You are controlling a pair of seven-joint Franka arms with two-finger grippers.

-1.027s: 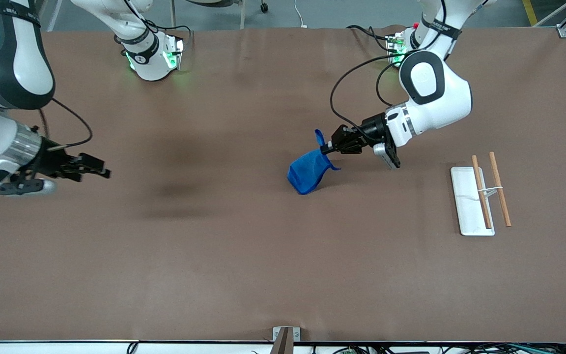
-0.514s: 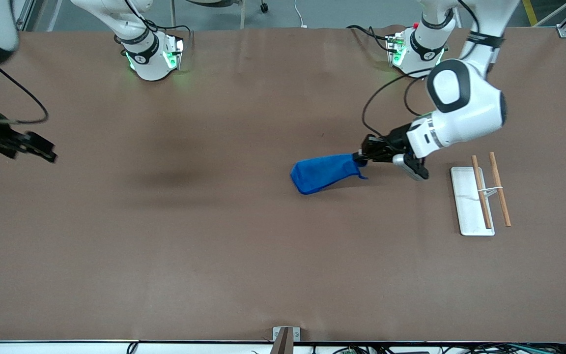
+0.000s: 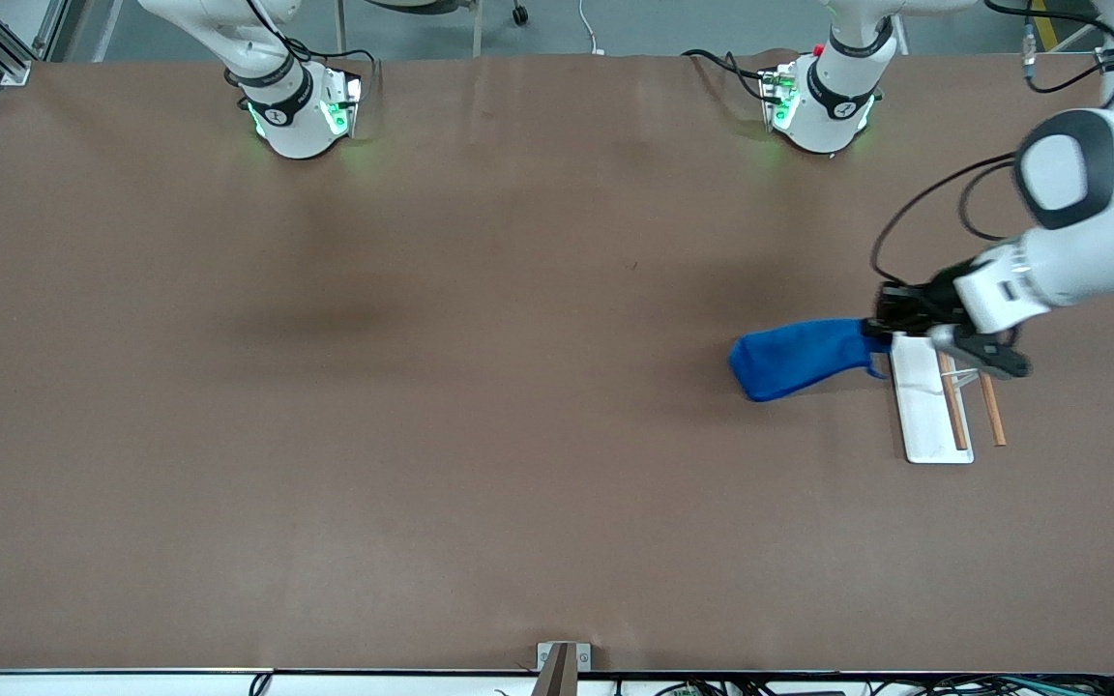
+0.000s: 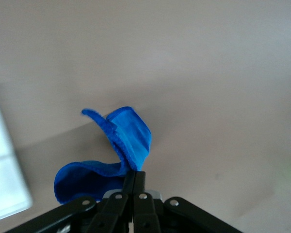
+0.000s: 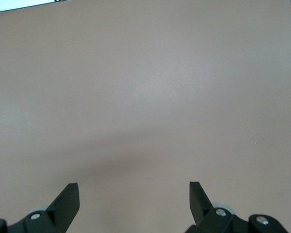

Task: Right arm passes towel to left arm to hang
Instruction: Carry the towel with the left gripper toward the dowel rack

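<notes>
Front view: left gripper (image 3: 874,327) pinches the towel (image 3: 794,358) over the table (image 3: 480,435), beside the white tray (image 3: 923,411) with two wooden sticks (image 3: 952,411). Left wrist view: jaws clamp the towel's edge. Right wrist view: right gripper (image 5: 134,200) gapes over bare table.

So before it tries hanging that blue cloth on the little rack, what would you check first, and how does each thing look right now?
1. Left gripper shut on the towel: ok.
2. Towel off the table: cannot tell; it trails out from the gripper.
3. Rack upright on its white base, wooden rods bare: ok.
4. Left gripper over the rack's end: not yet.
5. Right gripper open, holding nothing, at the table's edge at the right arm's end: ok.
</notes>
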